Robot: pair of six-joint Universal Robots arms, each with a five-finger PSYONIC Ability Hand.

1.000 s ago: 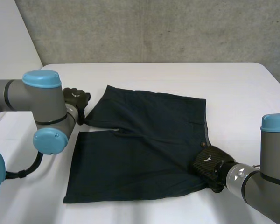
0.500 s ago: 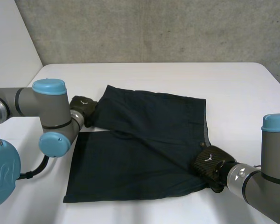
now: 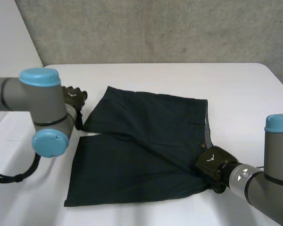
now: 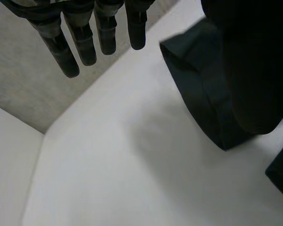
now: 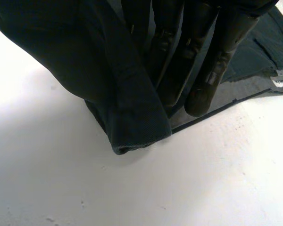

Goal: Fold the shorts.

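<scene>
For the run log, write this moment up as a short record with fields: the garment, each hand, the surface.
shorts: dark, spread flat, not yet folded, waistband on the robot's right
left hand: open, fingers straight, beside the far leg's hem, holding nothing
right hand: shut on the shorts, pinching the near waistband corner
table: white, shorts lying on it

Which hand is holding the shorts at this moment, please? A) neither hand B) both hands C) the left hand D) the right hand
D: the right hand pinches a waistband corner of the shorts, while the left hand hangs with straight fingers over the table beside them.
</scene>
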